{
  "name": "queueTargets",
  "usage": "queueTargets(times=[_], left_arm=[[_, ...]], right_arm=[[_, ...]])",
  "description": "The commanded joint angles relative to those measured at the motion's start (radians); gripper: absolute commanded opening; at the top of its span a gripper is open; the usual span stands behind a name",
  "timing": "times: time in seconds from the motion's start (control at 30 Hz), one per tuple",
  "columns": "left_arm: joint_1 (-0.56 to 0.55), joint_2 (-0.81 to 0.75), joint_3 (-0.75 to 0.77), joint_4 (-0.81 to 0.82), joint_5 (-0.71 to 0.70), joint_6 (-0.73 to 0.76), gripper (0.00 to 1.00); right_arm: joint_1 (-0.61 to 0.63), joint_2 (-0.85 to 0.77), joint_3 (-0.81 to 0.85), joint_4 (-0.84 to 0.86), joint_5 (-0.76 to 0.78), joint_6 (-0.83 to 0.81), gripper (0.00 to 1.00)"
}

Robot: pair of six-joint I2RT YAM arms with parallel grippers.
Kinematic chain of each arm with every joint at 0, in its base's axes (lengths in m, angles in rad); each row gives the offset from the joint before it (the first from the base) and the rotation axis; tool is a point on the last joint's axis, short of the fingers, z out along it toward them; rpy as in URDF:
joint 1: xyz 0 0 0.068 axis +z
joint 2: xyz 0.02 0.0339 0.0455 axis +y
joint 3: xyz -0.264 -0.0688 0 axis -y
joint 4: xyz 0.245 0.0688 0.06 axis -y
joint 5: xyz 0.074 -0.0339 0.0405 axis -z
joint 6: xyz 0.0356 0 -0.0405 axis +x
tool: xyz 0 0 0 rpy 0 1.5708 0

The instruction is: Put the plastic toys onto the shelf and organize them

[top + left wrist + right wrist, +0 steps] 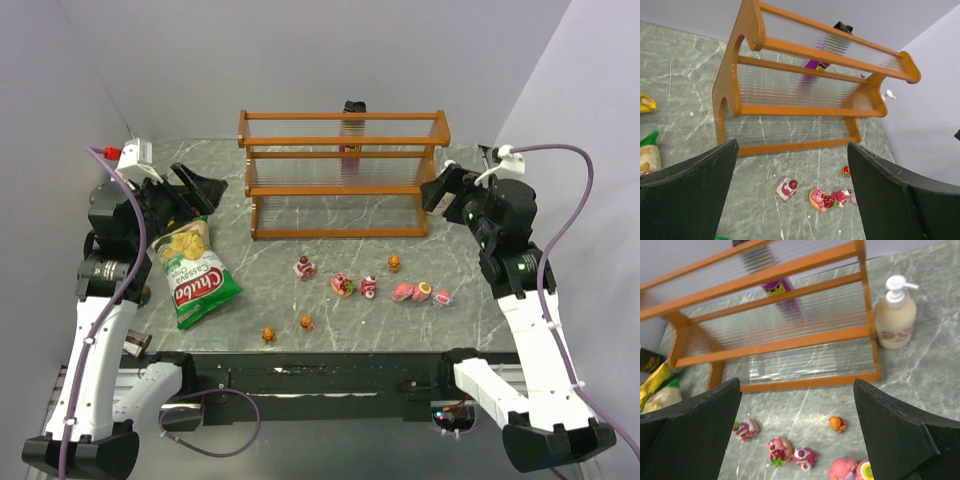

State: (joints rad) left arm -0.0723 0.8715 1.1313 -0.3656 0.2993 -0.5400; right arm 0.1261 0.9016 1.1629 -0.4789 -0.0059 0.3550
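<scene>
The shelf [344, 175], an orange-brown wooden rack with clear slatted tiers, stands at the back middle with no toys on it; it also shows in the left wrist view [805, 85] and right wrist view [775, 315]. Plastic toys lie scattered on the table in front: pink ones [305, 267] [343, 285] [368, 288] [403, 292] [440, 298] and orange ones [394, 264] [306, 322] [268, 335]. My left gripper [205, 190] is open and empty, raised at the left. My right gripper [437, 190] is open and empty, raised at the right. Toys show between the fingers in both wrist views [785, 189] [837, 424].
A green chip bag [190, 272] lies at the left under my left arm. A purple can [353, 135] stands behind the shelf. A soap pump bottle [895, 315] stands to the right of the shelf. Grey walls close in both sides.
</scene>
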Motion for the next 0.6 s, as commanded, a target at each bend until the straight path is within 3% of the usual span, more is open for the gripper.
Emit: queueTargets(times=[0.0, 0.1, 0.27, 0.33, 0.4, 0.57], left_arm=[[0.003, -0.034, -0.033, 0.011, 0.047, -0.005, 0.96], [0.003, -0.048, -0.059, 0.005, 0.024, -0.021, 0.96], [0.003, -0.028, -0.068, -0.044, 0.02, -0.089, 0.96], [0.003, -0.025, -0.088, -0.018, 0.078, -0.066, 0.96], [0.003, -0.031, -0.117, 0.023, 0.15, -0.009, 0.96], [0.003, -0.058, -0.234, 0.099, 0.1, -0.041, 0.96]], right_arm=[[0.0, -0.072, -0.052, 0.029, -0.069, 0.004, 1.0], [0.0, -0.057, -0.049, -0.009, -0.042, -0.004, 1.0], [0.003, -0.017, -0.051, -0.035, -0.201, -0.033, 1.0], [0.038, -0.01, -0.055, -0.061, -0.21, -0.042, 1.0], [0.081, -0.045, -0.08, -0.056, -0.206, -0.063, 1.0], [0.321, -0.127, -0.213, 0.049, -0.174, -0.082, 1.0]])
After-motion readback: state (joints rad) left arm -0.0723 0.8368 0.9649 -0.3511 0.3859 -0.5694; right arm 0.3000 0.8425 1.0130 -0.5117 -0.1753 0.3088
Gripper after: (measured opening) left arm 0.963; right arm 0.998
